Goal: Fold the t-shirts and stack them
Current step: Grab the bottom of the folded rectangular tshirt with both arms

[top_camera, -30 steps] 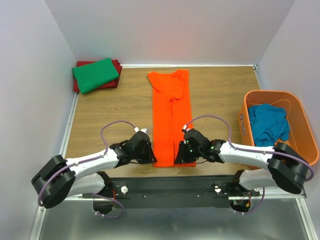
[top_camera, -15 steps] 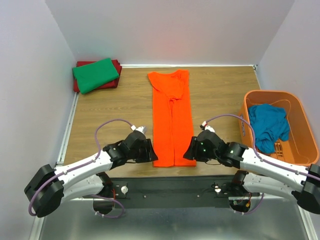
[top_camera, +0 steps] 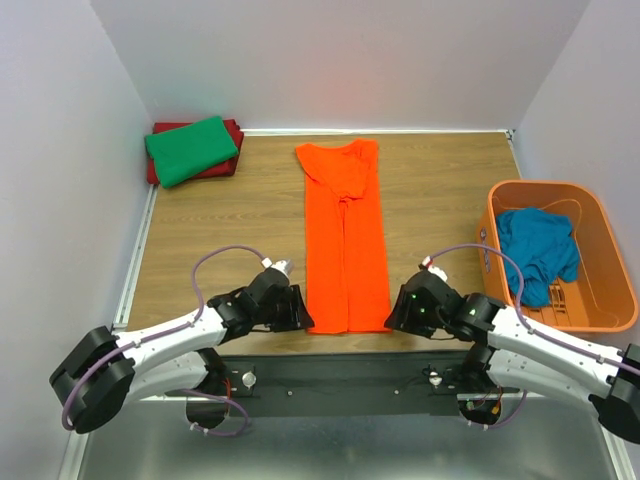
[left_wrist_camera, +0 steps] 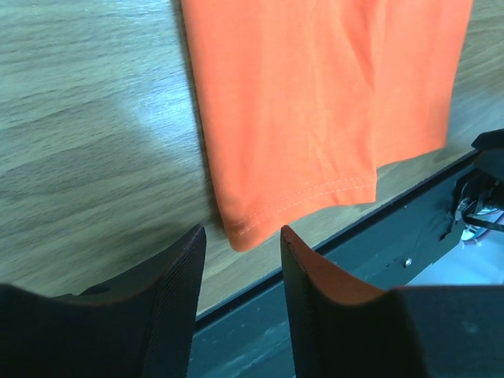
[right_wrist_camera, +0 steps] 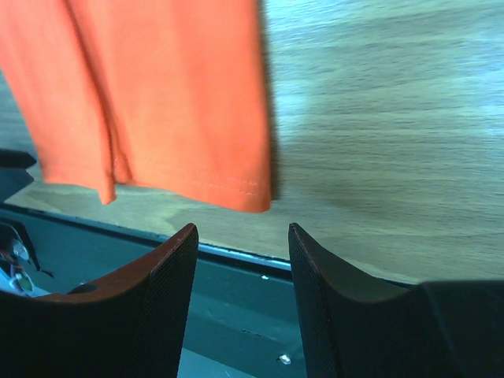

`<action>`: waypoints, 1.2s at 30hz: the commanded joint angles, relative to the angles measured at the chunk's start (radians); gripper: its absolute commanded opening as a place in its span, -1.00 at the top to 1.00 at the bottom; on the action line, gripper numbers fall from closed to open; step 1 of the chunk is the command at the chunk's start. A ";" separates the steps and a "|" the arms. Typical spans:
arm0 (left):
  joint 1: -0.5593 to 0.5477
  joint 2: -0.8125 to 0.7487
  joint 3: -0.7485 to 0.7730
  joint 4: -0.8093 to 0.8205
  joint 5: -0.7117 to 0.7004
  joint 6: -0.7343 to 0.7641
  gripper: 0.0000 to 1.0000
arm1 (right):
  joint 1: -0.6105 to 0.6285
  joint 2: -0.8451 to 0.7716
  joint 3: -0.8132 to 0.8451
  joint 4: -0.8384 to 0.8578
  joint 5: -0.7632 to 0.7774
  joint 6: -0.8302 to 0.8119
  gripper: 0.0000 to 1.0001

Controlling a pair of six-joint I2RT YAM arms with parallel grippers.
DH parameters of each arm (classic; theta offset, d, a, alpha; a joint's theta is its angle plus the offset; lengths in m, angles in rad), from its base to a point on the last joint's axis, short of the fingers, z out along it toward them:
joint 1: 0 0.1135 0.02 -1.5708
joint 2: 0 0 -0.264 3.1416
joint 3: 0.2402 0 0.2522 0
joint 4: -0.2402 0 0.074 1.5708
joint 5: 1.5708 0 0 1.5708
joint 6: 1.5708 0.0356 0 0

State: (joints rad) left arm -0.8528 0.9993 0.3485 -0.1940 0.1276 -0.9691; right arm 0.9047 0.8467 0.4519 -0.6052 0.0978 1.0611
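Note:
A bright orange t-shirt [top_camera: 345, 235] lies flat in a long narrow strip down the middle of the wooden table [top_camera: 220, 240], sleeves folded in. My left gripper [top_camera: 303, 320] is open and empty just left of its near left hem corner [left_wrist_camera: 240, 232]. My right gripper [top_camera: 392, 318] is open and empty just right of its near right hem corner [right_wrist_camera: 256, 201]. A folded green t-shirt [top_camera: 190, 148] lies on a dark red t-shirt [top_camera: 232, 130] at the far left. A teal blue t-shirt [top_camera: 538, 250] is crumpled in the basket.
A rigid orange plastic basket [top_camera: 600, 240] stands at the right edge of the table. White walls close in the back and sides. The table's near edge and a dark metal rail [left_wrist_camera: 394, 228] lie right under both grippers.
Both grippers have let go of the orange shirt's near hem and the right has moved outward to the right, while the left has stayed in place. The shirt has stayed flat.

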 commanded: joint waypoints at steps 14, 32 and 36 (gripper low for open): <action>0.003 0.028 -0.057 0.071 0.038 -0.016 0.14 | -0.237 0.074 -0.110 0.173 -0.334 -0.078 -0.04; -0.020 0.048 -0.082 0.080 0.044 -0.043 0.21 | -0.245 0.106 -0.191 0.272 -0.352 -0.023 0.14; -0.028 0.059 -0.079 0.084 0.040 -0.051 0.24 | -0.251 0.097 -0.206 0.274 -0.339 -0.018 0.17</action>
State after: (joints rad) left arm -0.8692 1.0386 0.2855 -0.0731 0.1661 -1.0149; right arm 0.6651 0.9436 0.2829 -0.3210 -0.2661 1.0397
